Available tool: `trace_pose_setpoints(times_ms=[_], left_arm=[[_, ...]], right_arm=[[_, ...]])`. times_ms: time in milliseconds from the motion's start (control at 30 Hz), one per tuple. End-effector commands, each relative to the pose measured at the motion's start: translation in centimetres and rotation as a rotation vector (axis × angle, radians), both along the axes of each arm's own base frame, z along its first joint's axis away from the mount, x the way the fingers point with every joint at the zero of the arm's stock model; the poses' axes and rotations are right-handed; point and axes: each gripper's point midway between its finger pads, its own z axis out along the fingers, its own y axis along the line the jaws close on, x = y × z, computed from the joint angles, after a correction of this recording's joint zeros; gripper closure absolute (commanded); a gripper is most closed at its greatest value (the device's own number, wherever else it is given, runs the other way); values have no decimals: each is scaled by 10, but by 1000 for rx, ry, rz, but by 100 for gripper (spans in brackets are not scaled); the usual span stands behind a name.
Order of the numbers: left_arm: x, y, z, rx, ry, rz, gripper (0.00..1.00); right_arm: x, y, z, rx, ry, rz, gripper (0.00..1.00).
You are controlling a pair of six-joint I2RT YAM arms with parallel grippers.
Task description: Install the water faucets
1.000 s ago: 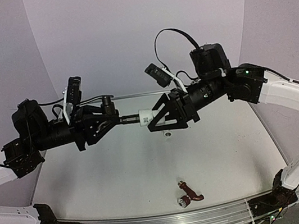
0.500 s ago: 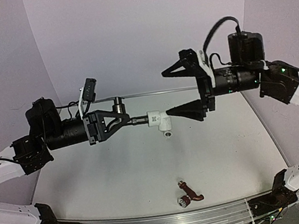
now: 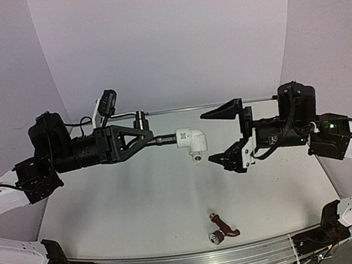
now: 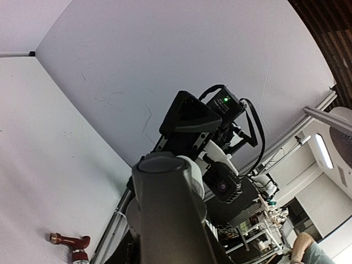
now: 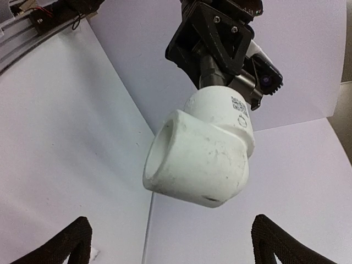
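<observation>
Print on white elbow illegible. L pincer clenched on dark faucet, elbow on its tip; R pincer released, near, apart.

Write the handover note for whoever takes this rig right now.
Left gripper: shut on the dark faucet, held roughly level in the air above the table.
Right gripper: open, empty, facing the white elbow fitting but apart from it.
Done: the elbow sits on the dark faucet's end, carried by it alone; how tight it is cannot be told.
Reddish-brown faucet: lying on the table near the front edge, with no gripper near it.
To do: probably grip the white elbow again with the free right gripper.
</observation>
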Motion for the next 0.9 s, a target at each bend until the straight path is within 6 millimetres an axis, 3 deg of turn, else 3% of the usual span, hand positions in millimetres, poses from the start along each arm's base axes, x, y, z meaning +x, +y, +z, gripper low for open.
trace_pose_setpoints(times_ms=[0,267,867], left_arm=[[-14,7,61,-172,-35,-62,100],[-8,0,53,-163,8,-58,100],[9,-6,33,-84,22,21,100]], right_arm=[[-3,4,56,178,-252,-20,3],[-18,16,61,199,-367,35,7],[-45,23,66,194,-326,137,12]])
